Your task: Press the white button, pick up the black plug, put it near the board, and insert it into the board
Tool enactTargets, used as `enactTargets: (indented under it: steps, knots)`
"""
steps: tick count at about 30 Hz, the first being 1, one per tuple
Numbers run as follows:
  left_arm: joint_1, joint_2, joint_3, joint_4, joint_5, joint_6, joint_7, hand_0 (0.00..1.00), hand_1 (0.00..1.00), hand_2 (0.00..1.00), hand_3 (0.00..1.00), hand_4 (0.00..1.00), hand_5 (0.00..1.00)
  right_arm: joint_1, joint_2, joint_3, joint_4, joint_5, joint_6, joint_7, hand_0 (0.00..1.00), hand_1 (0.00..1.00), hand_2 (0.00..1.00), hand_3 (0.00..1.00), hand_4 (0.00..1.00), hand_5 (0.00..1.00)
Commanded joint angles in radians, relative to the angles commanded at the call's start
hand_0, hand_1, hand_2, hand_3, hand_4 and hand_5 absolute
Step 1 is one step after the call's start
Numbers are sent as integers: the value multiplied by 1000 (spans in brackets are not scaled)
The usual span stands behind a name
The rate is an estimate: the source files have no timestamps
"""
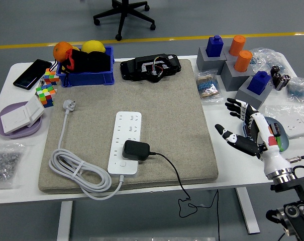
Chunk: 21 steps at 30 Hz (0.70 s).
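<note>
A white power strip lies lengthwise on the grey felt mat, its white button at the near end. The black plug sits seated in the strip's near sockets, and its black cord trails right and hangs off the table's front edge. My right hand hovers over the table right of the mat, fingers spread and holding nothing, well apart from the plug. The strip's white cable lies coiled at the mat's near left corner. No left arm shows.
A blue bin with fruit and a black controller sit at the back. Grey blocks with blue and orange pegs stand back right. Puzzle cubes, a phone and a purple plate lie left. Bagged parts lie far right.
</note>
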Motion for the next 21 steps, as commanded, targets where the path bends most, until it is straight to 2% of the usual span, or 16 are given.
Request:
enactTargets:
  steps: [4, 5, 21]
  knots:
    - [3, 0, -11, 0, 10, 0, 1, 649, 638, 633, 674, 512, 93, -3, 6, 3, 1, 3, 0, -7, 743, 745, 709, 770, 835, 239]
    - [3, 0, -10, 0, 10, -1, 1, 649, 638, 633, 675, 514, 94, -4, 7, 3, 1, 2, 1, -10, 715, 691, 684, 695, 814, 238]
    - [17, 3, -24, 0, 24, 0, 3, 649, 639, 633, 675, 518, 93, -14, 16, 3, 0, 0, 9, -24, 700, 664, 671, 648, 798, 232]
